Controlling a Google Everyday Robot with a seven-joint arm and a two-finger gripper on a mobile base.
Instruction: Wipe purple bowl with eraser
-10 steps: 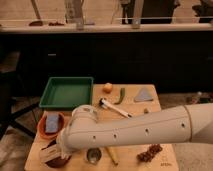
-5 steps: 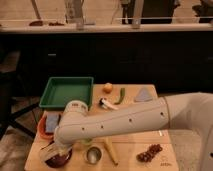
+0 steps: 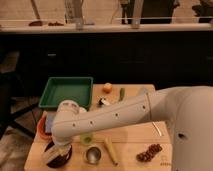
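The purple bowl (image 3: 61, 156) sits at the front left corner of the wooden table, dark and glossy. My white arm reaches across from the right and bends down over it. The gripper (image 3: 53, 153) is low over the bowl's middle, inside or just above its rim, and covers part of the bowl. The eraser seems to be the pale block under the gripper's fingers.
An orange bowl (image 3: 41, 128) with a blue sponge (image 3: 48, 123) stands just behind the purple bowl. A metal cup (image 3: 92, 155) is to its right, beside a yellowish stick (image 3: 111, 151). A green tray (image 3: 67, 92), an orange fruit (image 3: 107, 88), a green pepper (image 3: 121, 93) and dark berries (image 3: 150, 153) are also there.
The arm has swung further left and down. The gripper has moved lower over the purple bowl.
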